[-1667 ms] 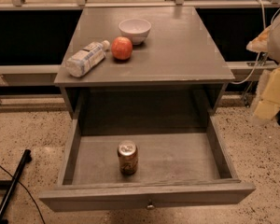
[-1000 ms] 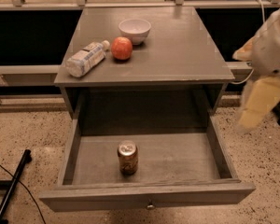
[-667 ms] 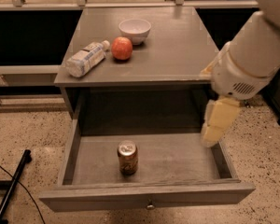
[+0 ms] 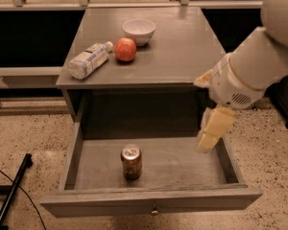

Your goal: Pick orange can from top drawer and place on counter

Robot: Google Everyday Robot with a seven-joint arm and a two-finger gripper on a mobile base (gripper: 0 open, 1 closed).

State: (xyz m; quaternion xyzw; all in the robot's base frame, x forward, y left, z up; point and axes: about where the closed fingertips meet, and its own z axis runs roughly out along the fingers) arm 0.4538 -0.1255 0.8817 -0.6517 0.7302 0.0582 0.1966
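The orange can (image 4: 131, 161) stands upright on the floor of the open top drawer (image 4: 149, 201), left of the drawer's middle and near its front panel. My gripper (image 4: 209, 137) hangs from the white arm over the drawer's right rear corner, pointing down. It is well to the right of the can and a little above it, touching nothing. The counter (image 4: 182, 47) is the grey cabinet top behind and above the drawer.
On the counter lie a clear plastic bottle (image 4: 88, 60) on its side, a red-orange apple (image 4: 126, 49) and a white bowl (image 4: 138, 31). A black pole (image 4: 12, 190) leans on the speckled floor at the left. A glass rail runs behind the cabinet.
The arm has swung in from the right edge of view to the left and downward. The gripper now hangs over the drawer's right side. The can and counter objects have not moved.
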